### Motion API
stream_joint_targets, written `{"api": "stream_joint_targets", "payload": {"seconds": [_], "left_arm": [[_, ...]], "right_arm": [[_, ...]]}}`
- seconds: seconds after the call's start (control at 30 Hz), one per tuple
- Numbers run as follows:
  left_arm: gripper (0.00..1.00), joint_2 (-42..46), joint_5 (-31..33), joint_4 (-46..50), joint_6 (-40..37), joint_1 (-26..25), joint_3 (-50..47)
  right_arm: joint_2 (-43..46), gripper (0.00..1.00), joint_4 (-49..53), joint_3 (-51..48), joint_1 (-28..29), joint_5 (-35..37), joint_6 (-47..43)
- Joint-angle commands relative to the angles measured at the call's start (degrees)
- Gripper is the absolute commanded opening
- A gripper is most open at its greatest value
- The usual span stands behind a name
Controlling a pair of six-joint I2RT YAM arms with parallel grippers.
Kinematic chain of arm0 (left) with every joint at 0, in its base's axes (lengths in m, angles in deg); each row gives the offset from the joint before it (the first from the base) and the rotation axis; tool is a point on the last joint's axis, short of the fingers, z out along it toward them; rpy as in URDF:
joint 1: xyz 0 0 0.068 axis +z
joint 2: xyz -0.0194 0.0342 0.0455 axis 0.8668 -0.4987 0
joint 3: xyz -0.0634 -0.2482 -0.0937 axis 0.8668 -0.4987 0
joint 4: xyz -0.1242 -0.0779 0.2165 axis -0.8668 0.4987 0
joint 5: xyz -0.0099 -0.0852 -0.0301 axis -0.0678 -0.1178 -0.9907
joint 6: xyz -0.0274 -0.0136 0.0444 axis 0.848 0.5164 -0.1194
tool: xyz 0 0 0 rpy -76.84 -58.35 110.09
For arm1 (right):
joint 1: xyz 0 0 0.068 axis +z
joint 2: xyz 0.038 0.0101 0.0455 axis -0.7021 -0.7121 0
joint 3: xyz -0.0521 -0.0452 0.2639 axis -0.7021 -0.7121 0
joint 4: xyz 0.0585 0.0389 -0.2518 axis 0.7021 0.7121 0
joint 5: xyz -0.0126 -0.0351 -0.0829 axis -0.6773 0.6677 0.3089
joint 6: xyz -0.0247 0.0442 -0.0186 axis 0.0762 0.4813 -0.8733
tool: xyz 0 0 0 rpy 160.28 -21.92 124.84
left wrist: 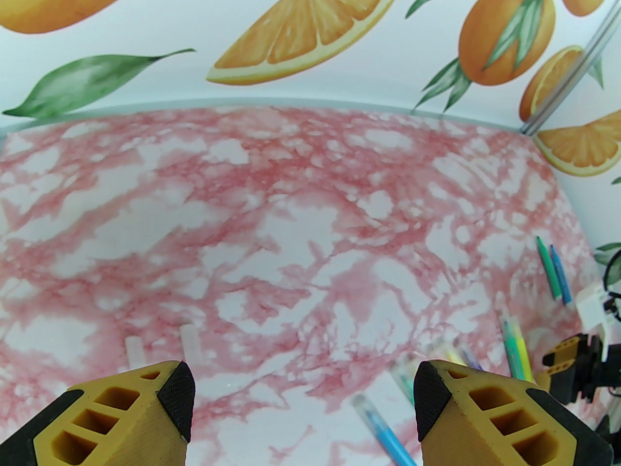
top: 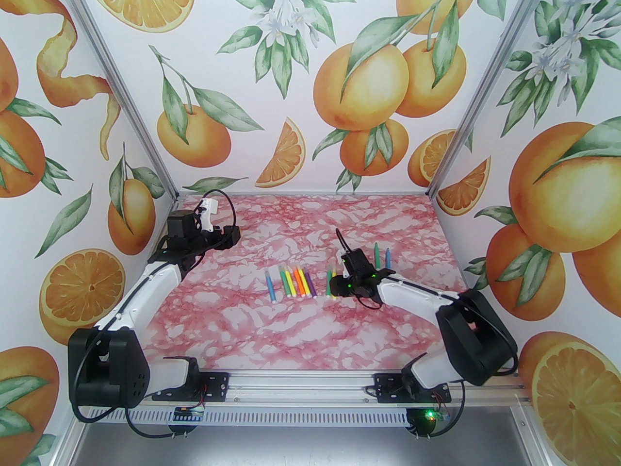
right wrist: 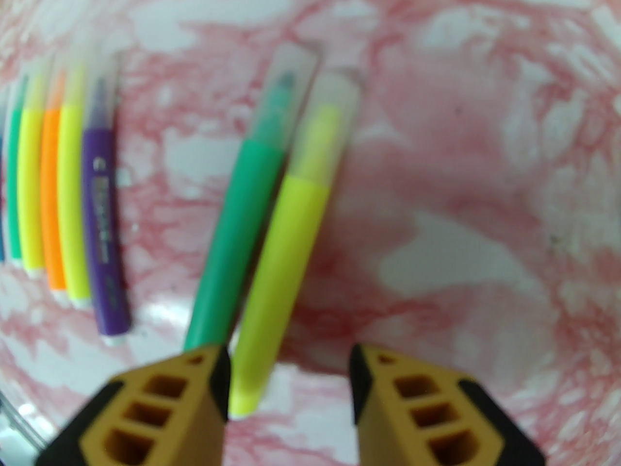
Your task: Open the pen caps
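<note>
The walls [top: 310, 66] carry a print of oranges and leaves on three sides, with metal posts in the far corners. They close in a table [top: 291, 338] covered in glossy pink-and-white marble pattern. It looks smooth, so a thin pen would probably slide or roll at a light knock.

The left arm [top: 145, 284] reaches into the far left corner, well apart from the pens. The left gripper [left wrist: 303, 396] hangs wide open over bare table and holds nothing. The right arm [top: 422, 294] reaches toward the middle. The right gripper [right wrist: 289, 376] hovers low over two pens with its jaws partly open and nothing clamped.

A row of pens [top: 291, 282] lies side by side at mid-table. Just right of it lie the green pen [right wrist: 233, 241] and the yellow pen [right wrist: 281, 270], touching along their length. The yellow pen's near end sits just inside the gap, and the green pen runs under one finger [right wrist: 160, 406].

That closeness is the main risk. The finger could land on the green pen and flick it away, or the jaws could pinch both pens together. A grip at the very tail of the barrel may also twist loose once a cap is pulled, and the other arm is too far off to help.

Each of the two pens wears a clear cap [right wrist: 335, 109] at its far end. Two small pale tubes [left wrist: 191, 342] near the left gripper may be loose caps.
</note>
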Motion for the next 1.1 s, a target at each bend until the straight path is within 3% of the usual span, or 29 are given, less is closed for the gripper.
{"api": "stream_joint_targets", "payload": {"seconds": [0.0, 0.77, 1.07], "left_arm": [[0.78, -0.2, -0.7, 0.0, -0.3, -0.3, 0.5], [0.79, -0.5, -0.2, 1.0, -0.5, -0.7, 1.0], [0.8, -0.8, -0.2, 0.9, 0.0, -0.9, 1.2]], "right_arm": [[-2.0, 0.46, -0.1, 2.7, 0.8, -0.4, 0.7], [-4.3, 0.38, 2.8, 4.4, 1.8, 2.8, 0.1], [-6.9, 0.36, 8.9, 7.7, 3.0, 10.3, -1.5]]}}
